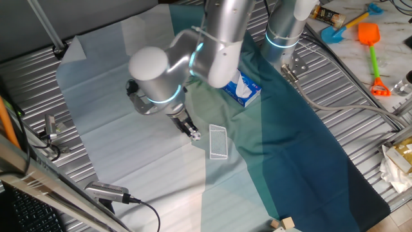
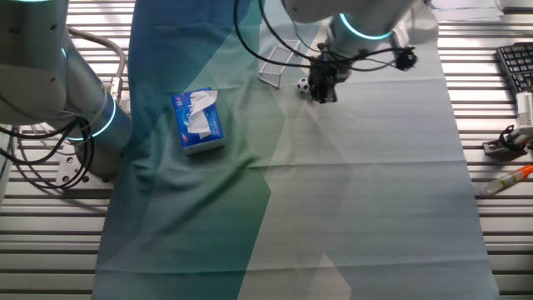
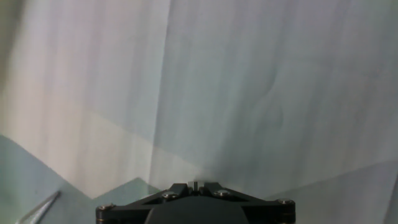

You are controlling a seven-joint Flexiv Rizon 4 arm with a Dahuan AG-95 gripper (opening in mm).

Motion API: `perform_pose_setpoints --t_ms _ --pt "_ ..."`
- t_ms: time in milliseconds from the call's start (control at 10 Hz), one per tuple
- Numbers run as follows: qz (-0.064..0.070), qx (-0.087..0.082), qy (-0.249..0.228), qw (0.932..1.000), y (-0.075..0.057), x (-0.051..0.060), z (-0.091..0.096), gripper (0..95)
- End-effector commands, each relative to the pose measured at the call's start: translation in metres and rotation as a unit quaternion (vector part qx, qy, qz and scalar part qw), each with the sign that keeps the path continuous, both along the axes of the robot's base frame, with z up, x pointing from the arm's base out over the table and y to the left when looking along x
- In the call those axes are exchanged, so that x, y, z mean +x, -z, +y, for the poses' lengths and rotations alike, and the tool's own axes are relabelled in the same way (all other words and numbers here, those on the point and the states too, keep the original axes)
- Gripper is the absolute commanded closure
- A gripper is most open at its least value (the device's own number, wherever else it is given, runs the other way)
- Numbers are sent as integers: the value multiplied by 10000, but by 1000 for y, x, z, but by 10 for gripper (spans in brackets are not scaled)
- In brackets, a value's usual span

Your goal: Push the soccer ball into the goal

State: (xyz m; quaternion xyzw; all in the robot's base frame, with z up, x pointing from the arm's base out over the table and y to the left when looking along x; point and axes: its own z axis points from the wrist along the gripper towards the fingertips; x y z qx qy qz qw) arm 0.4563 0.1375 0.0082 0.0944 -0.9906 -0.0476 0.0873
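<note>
- The goal [image 1: 219, 142] lies on the cloth [image 1: 129, 96] where its pale part meets its green part. In one fixed view its long axis runs up and down the frame, tilted a little. In the other fixed view the goal [image 2: 278, 64] sits at the upper middle, slanted.
- The soccer ball [image 2: 302, 83] rests on the cloth just beside the goal's near end, between the goal and the gripper [image 2: 321, 93]. It is nearly touching the fingertips; whether it does touch is too small to tell.
- In one fixed view the gripper [image 1: 192, 133] is low over the cloth just left of the goal, and the ball cannot be made out there.
- The fingers look pressed together with nothing between them.
- The hand view shows only the gripper's black base [image 3: 194, 205], wrinkled cloth and a thin pale bar at the lower left.
- The blue-and-white tissue box [image 2: 198, 122] lies well apart from the ball, on the green part of the cloth.
- Open pale cloth spreads from the gripper toward the slatted table [image 2: 500, 233] edge.
</note>
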Motion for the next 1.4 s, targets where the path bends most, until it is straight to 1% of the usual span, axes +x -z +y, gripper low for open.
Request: perform_pose_setpoints --t_ms 100,200,300,400,500,700,900,1100,1200,1400 --pt "-11 3 164 9999 4 -8 13 950" --pt "-16 7 195 9998 4 -10 16 950" --pt "-23 5 290 9996 2 -17 26 950" --pt "-4 74 353 9994 -1 -20 30 950" --pt "20 62 377 9993 -5 -24 34 950" --pt "-15 93 436 9990 -3 -31 41 950" --pt "-36 27 458 9989 -2 -32 41 950" --pt "-69 -73 396 9992 -2 -32 41 950" --pt "-76 -97 396 9991 -2 -32 41 950" --pt "-109 -92 396 9991 -3 -31 38 950"
